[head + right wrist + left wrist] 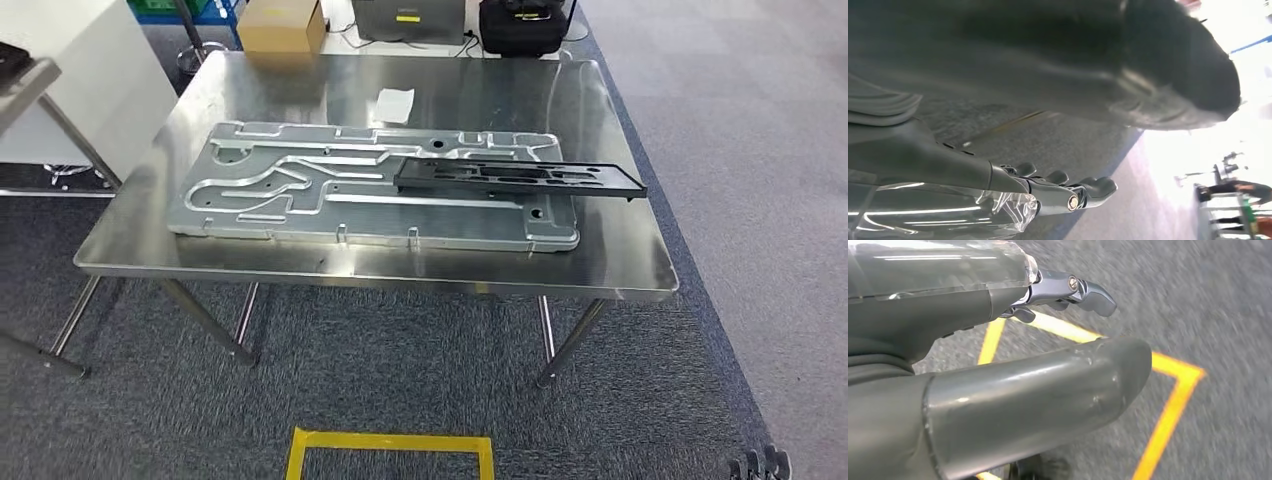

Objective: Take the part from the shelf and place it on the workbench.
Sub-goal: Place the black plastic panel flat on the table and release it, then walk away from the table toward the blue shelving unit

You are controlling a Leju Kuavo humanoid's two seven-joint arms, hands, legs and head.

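The long black slotted plastic part (520, 177) lies on the large grey machined metal plate (300, 195) on the shiny steel table (620, 250), its right end jutting past the plate's edge. My left hand (1048, 340) hangs over grey carpet and yellow floor tape (1173, 405), fingers loose, holding nothing; my right hand (1058, 192) is likewise released and empty. As I judge it, a bump against the table could tip that overhanging end off the plate.
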